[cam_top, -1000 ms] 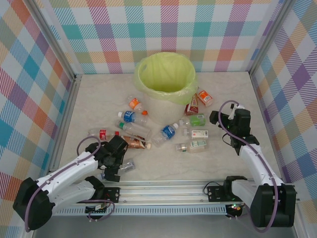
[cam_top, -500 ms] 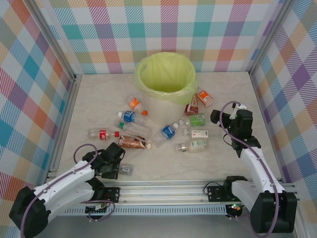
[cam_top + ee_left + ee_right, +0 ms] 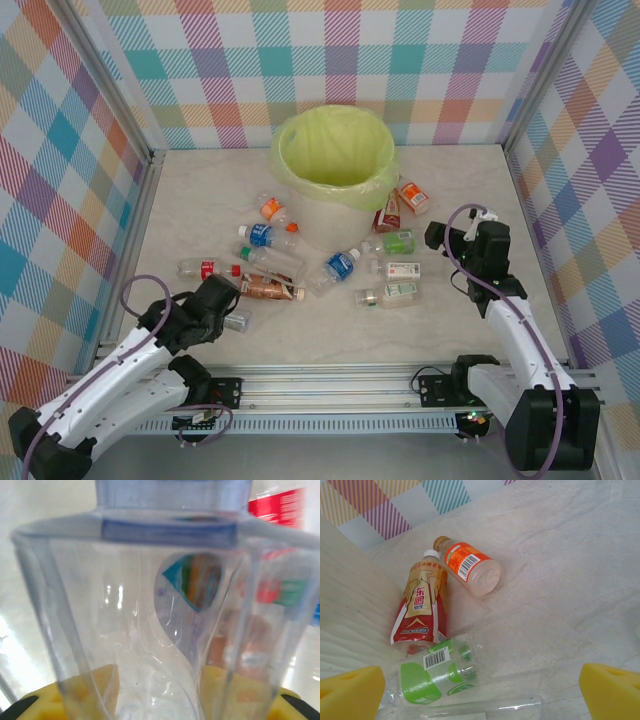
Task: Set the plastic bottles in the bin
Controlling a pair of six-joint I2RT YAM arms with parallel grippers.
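The left gripper (image 3: 224, 318) was clamped on a clear plastic bottle (image 3: 150, 630), low at the table's near-left. The bin (image 3: 330, 212) stood at about 1 o'clock from it, well apart, with loose bottles (image 3: 342, 265) lying between. The right gripper (image 3: 440, 238) hung wide open and empty, nearer the bin, above a green-labelled bottle (image 3: 427, 680).

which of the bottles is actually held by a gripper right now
The clear bottle at the near left, clamped in the left gripper. The other bottles lie loose on the table by the bin.
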